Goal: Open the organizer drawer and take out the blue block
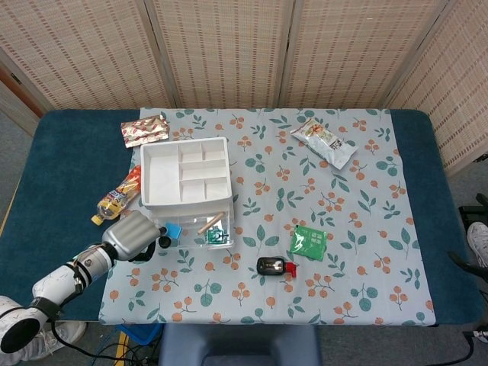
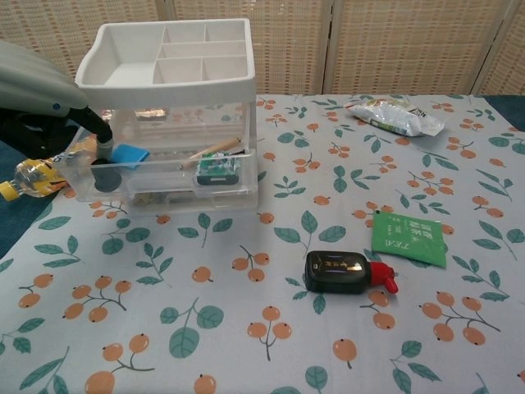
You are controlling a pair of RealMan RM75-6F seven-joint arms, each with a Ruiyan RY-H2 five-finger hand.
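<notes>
A: Left hand (image 1: 131, 236): where, and holding what?

B: At the drawer's left end, a dark fingertip dipped inside just beside the blue block (image 2: 130, 154). Nothing is pinched as far as either view shows; how far the fingers are curled I cannot tell. Right hand: only its dark fingers show, at the head view's right edge.

A: Blue block?

B: Flat, matte blue, square-edged. Lies inside the pulled-out drawer (image 2: 164, 185), left portion, not lifted.

A: Progress?

B: Drawer open, so step one looks done. Left, by my reading: grip the block, lift it clear of the drawer wall, set it out.

A: Organizer (image 1: 185, 171)?

B: White plastic tray on top, divided into compartments; clear, glossy body and drawer beneath. Also in the drawer: a thin wooden stick (image 2: 212, 151), a small green-labelled item (image 2: 216, 170).

A: Surroundings?

B: Table (image 1: 343, 229) under a pale cloth printed with leaves and orange berries. Near the hand, a plastic bottle (image 1: 114, 200) lying down. Further out, a black case with a red tip (image 2: 344, 272), a green sachet (image 2: 410, 238), crinkled snack packets.
</notes>
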